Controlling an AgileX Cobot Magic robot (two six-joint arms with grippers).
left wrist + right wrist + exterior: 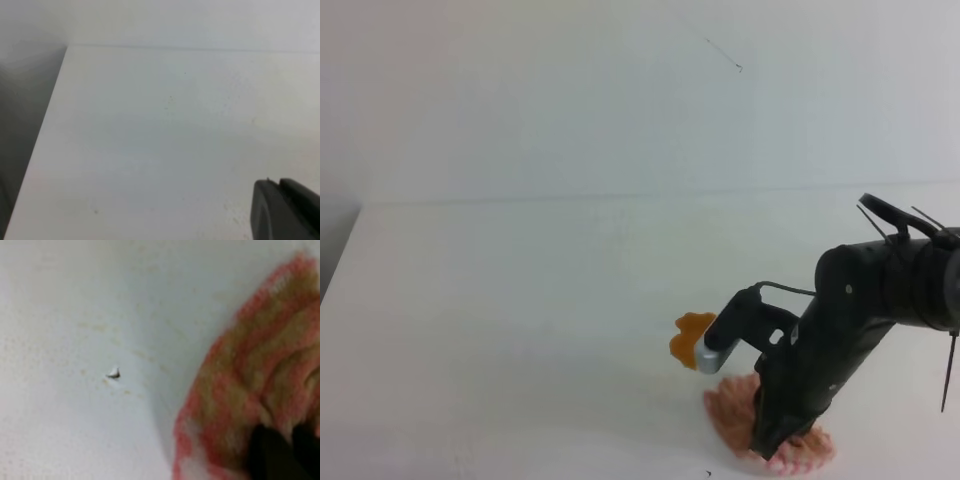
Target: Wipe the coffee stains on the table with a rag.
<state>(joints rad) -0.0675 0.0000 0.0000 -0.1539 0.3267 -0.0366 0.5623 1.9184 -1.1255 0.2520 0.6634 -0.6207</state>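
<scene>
The coffee stain [690,338] is a small orange-brown blotch on the white table [520,300], right of the middle near the front. The peach-pink rag [728,408] lies just right of and in front of the stain, apart from it. My right gripper [767,446] points down onto the rag. In the right wrist view its two dark fingertips [265,452] stand close together, pressed into the rag [250,380]. My left gripper does not show in the high view; only a dark part of it [285,212] shows at the left wrist view's corner, over bare table [160,125].
The table's left edge [342,255] drops off beside a grey floor, also seen in the left wrist view [45,125]. A plain wall [620,100] rises behind the far edge. A tiny speck [114,373] lies on the table left of the rag.
</scene>
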